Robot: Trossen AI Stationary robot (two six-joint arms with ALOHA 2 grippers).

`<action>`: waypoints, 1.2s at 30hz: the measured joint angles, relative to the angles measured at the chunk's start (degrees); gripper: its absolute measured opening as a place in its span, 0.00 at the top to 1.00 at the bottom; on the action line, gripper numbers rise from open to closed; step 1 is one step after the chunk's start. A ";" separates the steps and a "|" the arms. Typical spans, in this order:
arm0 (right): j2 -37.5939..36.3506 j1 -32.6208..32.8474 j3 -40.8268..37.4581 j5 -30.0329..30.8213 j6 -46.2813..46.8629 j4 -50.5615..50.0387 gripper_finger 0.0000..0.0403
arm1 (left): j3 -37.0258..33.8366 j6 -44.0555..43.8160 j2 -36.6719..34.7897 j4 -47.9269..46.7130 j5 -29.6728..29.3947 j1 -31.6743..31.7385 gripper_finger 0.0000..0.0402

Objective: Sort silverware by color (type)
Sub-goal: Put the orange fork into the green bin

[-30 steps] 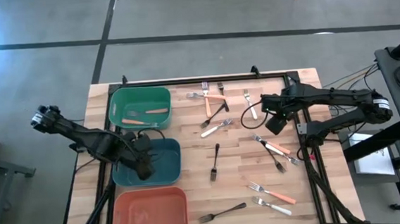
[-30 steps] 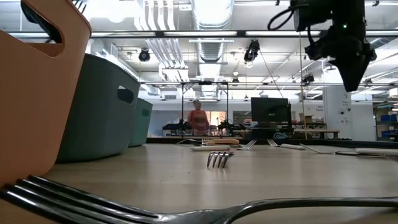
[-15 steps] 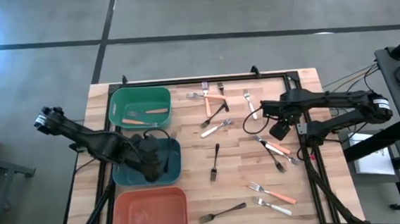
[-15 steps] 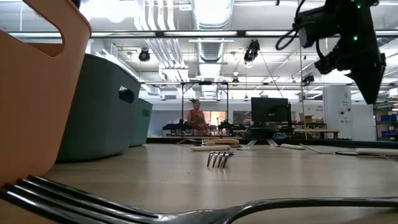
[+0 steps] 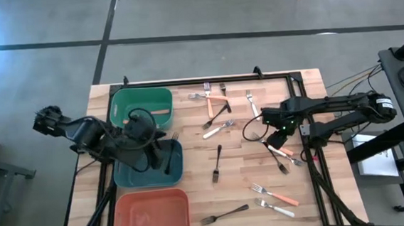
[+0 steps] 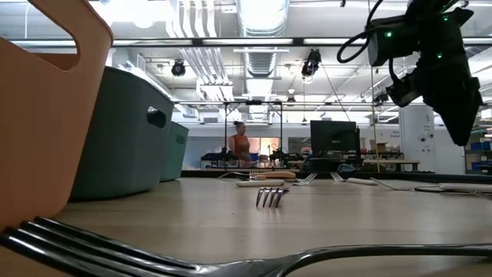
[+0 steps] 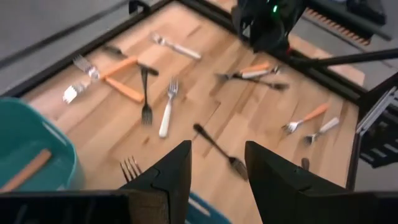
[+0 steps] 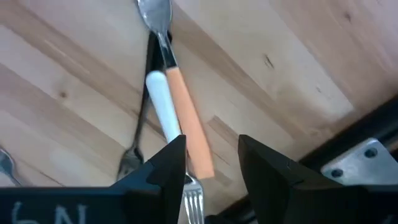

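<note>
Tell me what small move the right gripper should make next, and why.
Probably lower straight down. The right gripper is open above a cluster where an orange fork, a white fork and a black one lie touching, so it likely needs to close on just one handle.

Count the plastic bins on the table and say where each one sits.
3, down the table's left side: green bin farthest back, teal bin middle, salmon bin nearest front. None seems hidden.

The pale wood surface [image 5: 314,190] is carrying a green bin [image 5: 141,107], a teal bin [image 5: 148,175] and a salmon bin [image 5: 151,216] along its left edge. Orange-handled forks [image 5: 281,150], white-handled forks [image 5: 217,129] and black forks [image 5: 218,161] are lying on it.
</note>
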 joint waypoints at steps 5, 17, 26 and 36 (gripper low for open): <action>1.95 2.80 -0.33 -2.32 0.88 1.35 0.67 | 2.08 3.43 0.02 0.60 -1.69 0.00 0.67; 9.68 4.24 -0.57 -2.34 -0.24 10.02 0.67 | 2.10 4.22 0.00 0.82 -2.98 0.00 0.67; 15.06 4.24 -0.57 -0.58 -2.36 12.10 0.67 | 2.10 4.86 0.00 0.82 -2.98 0.00 0.67; 20.03 4.18 -0.43 0.04 -2.72 16.84 0.67 | 2.10 4.86 0.00 0.82 -2.95 0.00 0.67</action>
